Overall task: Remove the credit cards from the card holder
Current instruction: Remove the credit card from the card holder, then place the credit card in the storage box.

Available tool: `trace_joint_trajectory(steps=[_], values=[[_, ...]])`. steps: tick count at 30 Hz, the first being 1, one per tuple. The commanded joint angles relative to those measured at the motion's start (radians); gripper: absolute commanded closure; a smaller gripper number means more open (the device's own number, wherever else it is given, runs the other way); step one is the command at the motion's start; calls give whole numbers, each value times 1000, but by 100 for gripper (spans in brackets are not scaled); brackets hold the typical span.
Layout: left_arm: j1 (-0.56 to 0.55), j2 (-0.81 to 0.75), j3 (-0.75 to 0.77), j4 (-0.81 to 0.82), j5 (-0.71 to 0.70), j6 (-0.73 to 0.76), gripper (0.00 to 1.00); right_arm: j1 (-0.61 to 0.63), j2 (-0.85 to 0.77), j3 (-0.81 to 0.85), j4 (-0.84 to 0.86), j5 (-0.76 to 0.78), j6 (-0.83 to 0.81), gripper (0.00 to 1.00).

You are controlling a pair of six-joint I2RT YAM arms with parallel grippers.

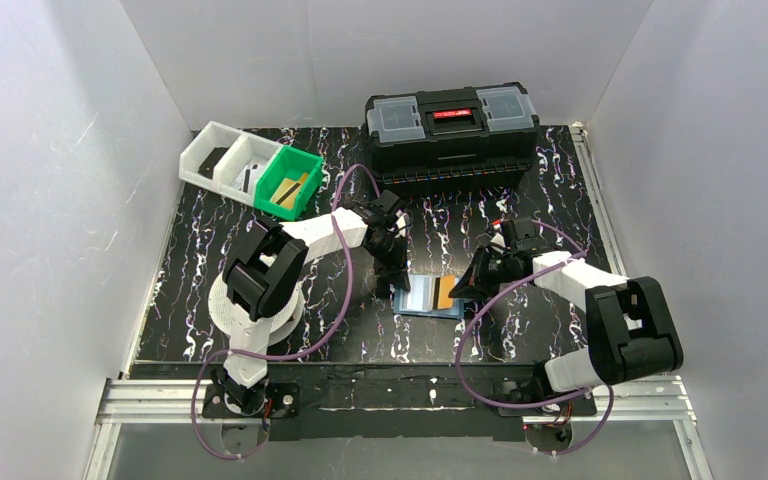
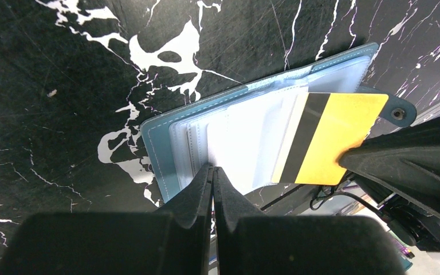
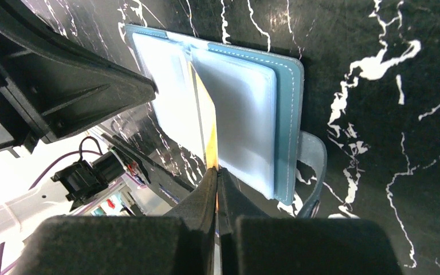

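Right claw low, tight on card

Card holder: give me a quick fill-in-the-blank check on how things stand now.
The card holder lies ___ on the table.
The credit card bears a ___ stripe.
The right gripper is shut on the ___.
The left gripper, tips on the holder's clear sleeves, is ___.
Missing: open; black; credit card; shut.
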Motion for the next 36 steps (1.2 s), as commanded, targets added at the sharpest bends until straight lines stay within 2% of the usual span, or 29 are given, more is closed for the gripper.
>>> trace_joint_trajectory(steps=[1, 12, 14, 17, 20, 23, 26, 29, 33, 36], values=[[0, 17, -3, -90, -110, 40, 100, -7, -48, 40, -65, 3, -21, 99], [0, -60, 112, -158, -113, 53, 99, -9, -115, 112, -153, -6, -21, 99], [11, -92, 126, -175, -108, 54, 88, -9, -120, 132, -152, -26, -11, 99], [62, -173, 99, -157, -48, 38, 65, -9, -115, 169, -146, -60, 8, 99], [120, -267, 21, -59, 70, 0, 48, -9, -99, 211, -121, -118, 41, 99], [174, -343, -78, 89, 225, -78, 41, -9, -79, 241, -51, -196, 110, 99], [218, -391, -187, 289, 377, -210, 40, -9, -54, 259, 45, -270, 207, 99], [236, -410, -259, 461, 466, -313, 40, -5, -31, 268, 142, -324, 286, 99], [248, -404, -323, 681, 534, -447, 41, 15, 1, 289, 211, -357, 340, 99], [249, -393, -336, 735, 552, -490, 43, 31, 12, 289, 257, -370, 379, 99]])
